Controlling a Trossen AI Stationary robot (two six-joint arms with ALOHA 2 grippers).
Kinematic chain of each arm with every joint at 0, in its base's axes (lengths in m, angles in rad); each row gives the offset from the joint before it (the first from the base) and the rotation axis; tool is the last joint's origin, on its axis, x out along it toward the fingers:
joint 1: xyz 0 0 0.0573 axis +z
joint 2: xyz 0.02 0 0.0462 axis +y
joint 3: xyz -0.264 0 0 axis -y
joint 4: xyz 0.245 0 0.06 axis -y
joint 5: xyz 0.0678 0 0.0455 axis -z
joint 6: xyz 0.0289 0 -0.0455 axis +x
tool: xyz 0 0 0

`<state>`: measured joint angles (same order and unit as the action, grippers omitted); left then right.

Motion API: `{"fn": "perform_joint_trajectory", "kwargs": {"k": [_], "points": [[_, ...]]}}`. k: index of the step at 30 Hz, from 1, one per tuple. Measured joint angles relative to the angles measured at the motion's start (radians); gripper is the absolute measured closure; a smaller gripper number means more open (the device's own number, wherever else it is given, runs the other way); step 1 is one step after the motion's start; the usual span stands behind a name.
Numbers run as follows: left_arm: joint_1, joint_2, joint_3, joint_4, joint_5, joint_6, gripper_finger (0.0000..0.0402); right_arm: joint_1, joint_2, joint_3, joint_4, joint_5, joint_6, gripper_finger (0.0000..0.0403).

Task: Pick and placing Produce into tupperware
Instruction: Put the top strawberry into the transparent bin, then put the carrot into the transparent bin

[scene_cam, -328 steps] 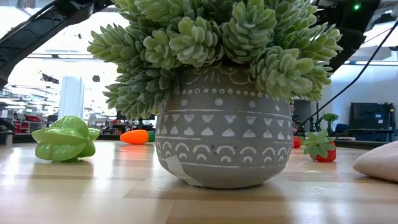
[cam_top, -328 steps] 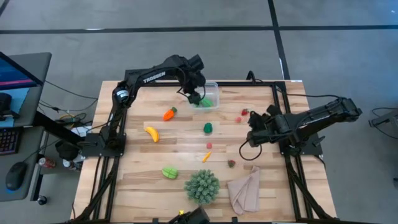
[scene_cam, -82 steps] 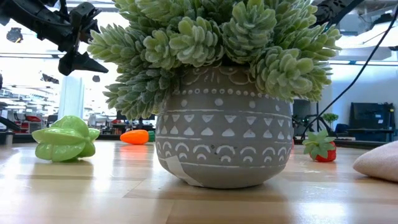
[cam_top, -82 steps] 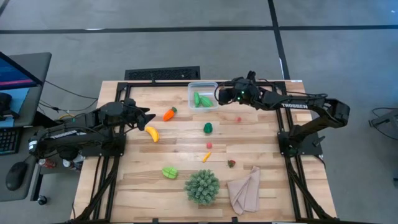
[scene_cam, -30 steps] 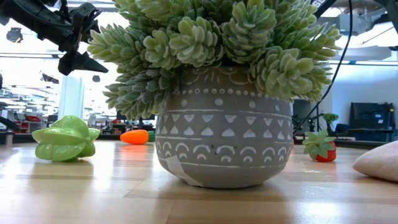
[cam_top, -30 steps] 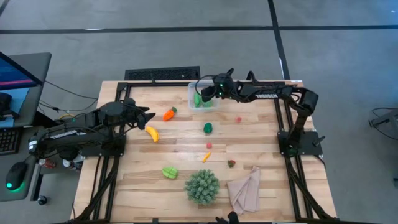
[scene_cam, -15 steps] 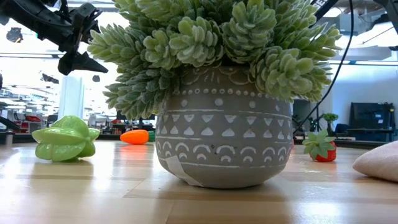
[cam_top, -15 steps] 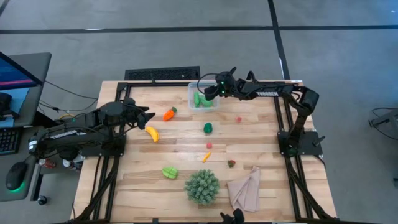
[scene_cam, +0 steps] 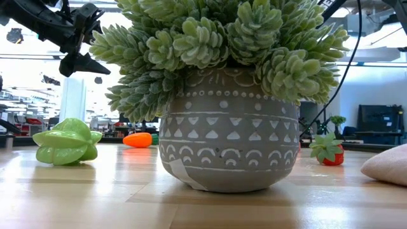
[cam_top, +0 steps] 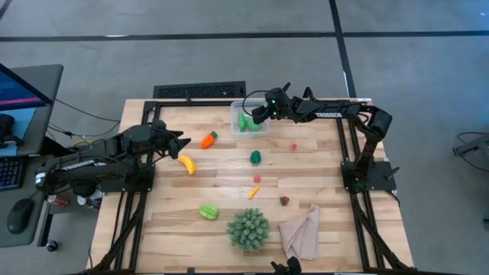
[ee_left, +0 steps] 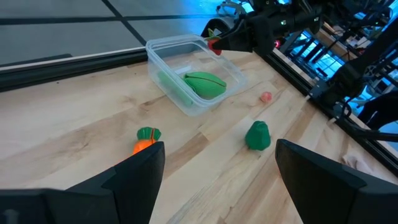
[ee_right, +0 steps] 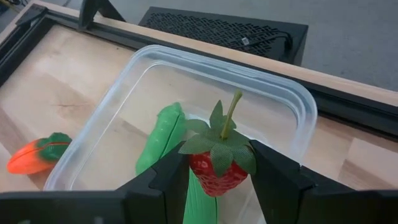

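Note:
The clear tupperware (cam_top: 249, 118) stands at the table's far middle with green pieces (ee_right: 158, 146) lying inside. My right gripper (ee_right: 219, 182) hovers over it, shut on a red strawberry (ee_right: 217, 169) with a green leafy cap. My left gripper (cam_top: 180, 142) waits open at the table's left, near the carrot (cam_top: 208, 140) and the banana (cam_top: 186, 164). More produce lies on the wood: a dark green piece (cam_top: 255, 156), a red berry (cam_top: 293, 146), a light green starfruit (cam_top: 208, 211) and a second strawberry (cam_top: 284, 201). My right gripper pinches the strawberry's red body (ee_right: 200, 170) between its two fingers, one on each side. The fingers slant down from the table's right side. The strawberry is lifted clear above the inside of the tupperware (ee_right: 186, 59), its leafy cap and stem (ee_right: 231, 109) standing up.
A spiky green plant in a grey pot (cam_top: 248, 228) and a beige cloth (cam_top: 300, 233) sit at the table's near edge. The pot fills most of the low view. Small pink and orange pieces (cam_top: 255, 186) lie mid-table. A black frame rail (cam_top: 200, 92) runs behind the tupperware.
My right gripper has moved across and down to over the tupperware with the strawberry now in its hold, then kept still.

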<state>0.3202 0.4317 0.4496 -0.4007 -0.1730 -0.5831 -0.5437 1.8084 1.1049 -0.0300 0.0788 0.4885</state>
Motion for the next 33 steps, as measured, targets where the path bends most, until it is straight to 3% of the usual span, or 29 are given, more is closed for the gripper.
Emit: {"fn": "perform_joint_trajectory", "kwargs": {"k": [10,27,33], "points": [[0.0,0.0,0.0,0.0,0.0,-0.004,0.0105,0.014,0.0,0.0,-0.008,0.0,0.005,0.0249],[0.0,0.0,0.0,0.0,0.0,-0.005,0.0104,0.024,-0.001,-0.001,-0.023,0.0,0.008,0.0199],[0.0,0.0,0.0,-0.009,0.002,0.004,0.0104,0.044,-0.058,-0.002,-0.119,-0.007,-0.064,0.0199]]}}
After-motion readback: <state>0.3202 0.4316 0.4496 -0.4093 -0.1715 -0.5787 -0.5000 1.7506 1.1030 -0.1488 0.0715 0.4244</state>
